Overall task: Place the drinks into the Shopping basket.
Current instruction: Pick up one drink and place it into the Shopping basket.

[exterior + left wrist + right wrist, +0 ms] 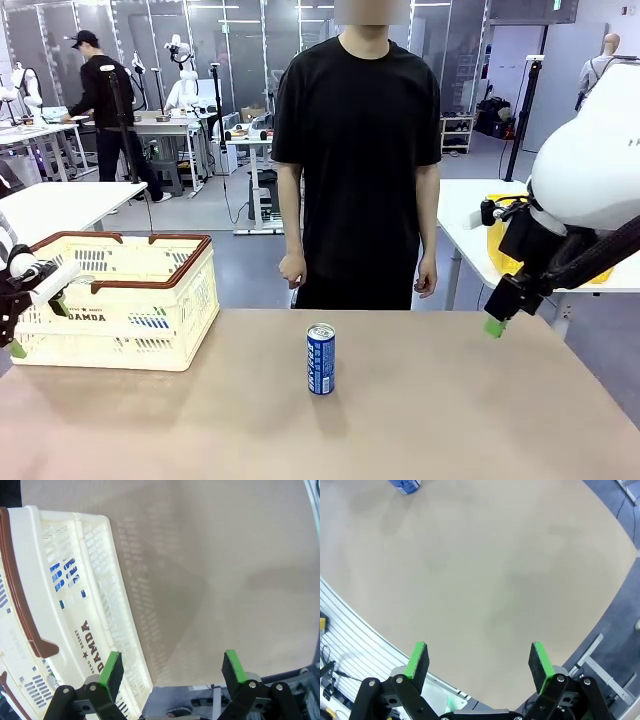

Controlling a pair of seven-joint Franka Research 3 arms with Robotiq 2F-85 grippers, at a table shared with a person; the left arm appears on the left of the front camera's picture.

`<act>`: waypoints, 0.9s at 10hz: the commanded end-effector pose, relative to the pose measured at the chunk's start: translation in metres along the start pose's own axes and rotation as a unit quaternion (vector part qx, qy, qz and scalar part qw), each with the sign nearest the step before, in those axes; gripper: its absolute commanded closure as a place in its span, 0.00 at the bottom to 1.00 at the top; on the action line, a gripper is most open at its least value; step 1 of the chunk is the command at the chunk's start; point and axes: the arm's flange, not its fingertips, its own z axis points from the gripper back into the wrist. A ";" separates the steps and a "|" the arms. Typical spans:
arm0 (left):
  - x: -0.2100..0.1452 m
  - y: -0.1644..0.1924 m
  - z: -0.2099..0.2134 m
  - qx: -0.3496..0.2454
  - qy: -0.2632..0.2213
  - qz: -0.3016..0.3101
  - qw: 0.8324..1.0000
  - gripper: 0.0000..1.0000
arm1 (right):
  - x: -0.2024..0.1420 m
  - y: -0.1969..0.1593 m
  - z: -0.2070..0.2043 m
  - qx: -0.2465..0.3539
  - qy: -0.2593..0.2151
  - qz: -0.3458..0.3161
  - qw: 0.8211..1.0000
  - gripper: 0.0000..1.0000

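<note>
Left gripper [171, 672] open, nothing between its green pads, at the near left edge of the tan surface [450, 410], just beside the Shopping basket [120, 310]. Right gripper [479, 662] also open and empty, raised over the near right edge. Blue drink can [320, 359] upright mid-surface, well apart from both. Cream basket sits left; blue print shows through its lattice. Beyond the far edge, a person [358, 160] stands, hands down.

Blue can [320, 359] upright mid-table, cream Shopping basket [150, 345] well left
</note>
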 end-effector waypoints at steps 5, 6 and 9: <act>0.002 -0.003 0.000 0.001 0.003 0.002 1.000 0.00 | 0.000 0.000 -0.001 0.000 0.000 -0.001 1.000 0.00; 0.002 -0.003 0.000 0.001 0.003 0.002 1.000 0.00 | 0.000 0.000 -0.001 0.000 0.000 -0.001 1.000 0.00; 0.052 0.009 0.000 -0.012 -0.039 -0.020 0.999 0.00 | 0.000 0.000 -0.001 0.000 0.000 -0.001 1.000 0.00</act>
